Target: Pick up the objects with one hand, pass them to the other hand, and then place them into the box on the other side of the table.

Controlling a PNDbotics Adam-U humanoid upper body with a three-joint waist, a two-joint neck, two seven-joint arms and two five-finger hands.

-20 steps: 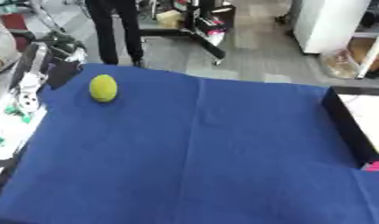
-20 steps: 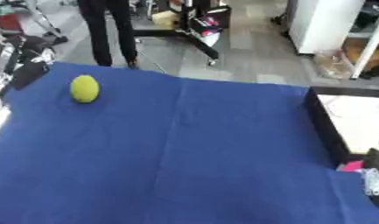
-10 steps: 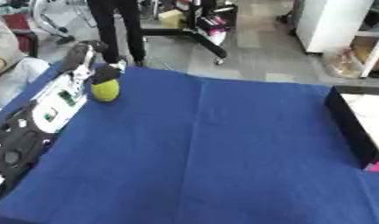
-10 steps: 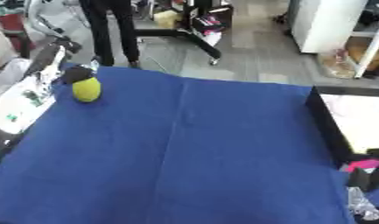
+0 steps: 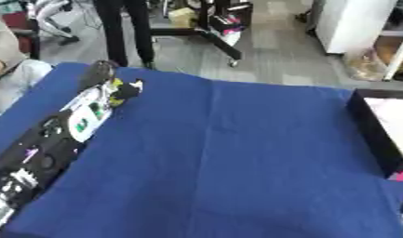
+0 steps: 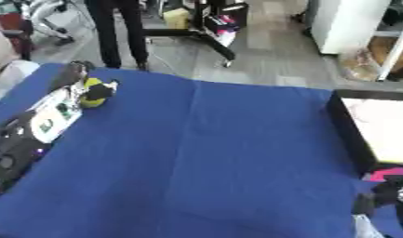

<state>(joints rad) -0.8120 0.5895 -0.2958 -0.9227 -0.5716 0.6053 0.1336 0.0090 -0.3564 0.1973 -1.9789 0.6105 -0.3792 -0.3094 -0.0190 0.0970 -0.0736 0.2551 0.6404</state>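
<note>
The robot's left arm extended along the left side of the blue cloth-covered table toward its far left corner. The left hand sat at that corner with its dark fingers open around the small yellow-green ball; the ball showed between the fingers and a thumb in the right eye view and was mostly covered in the left eye view. Whether the ball rested on the cloth or was raised off it could not be determined.

The black-walled box with a pale interior stood at the right edge of the table, well apart from the ball, on the opposite side. A small pink object lay just beside the near end of the box.

The right hand appeared as a dark shape at the lower right corner of the right eye view, with a sliver at the right edge of the left eye view, near the pink object. The position of its fingers could not be determined.
</note>
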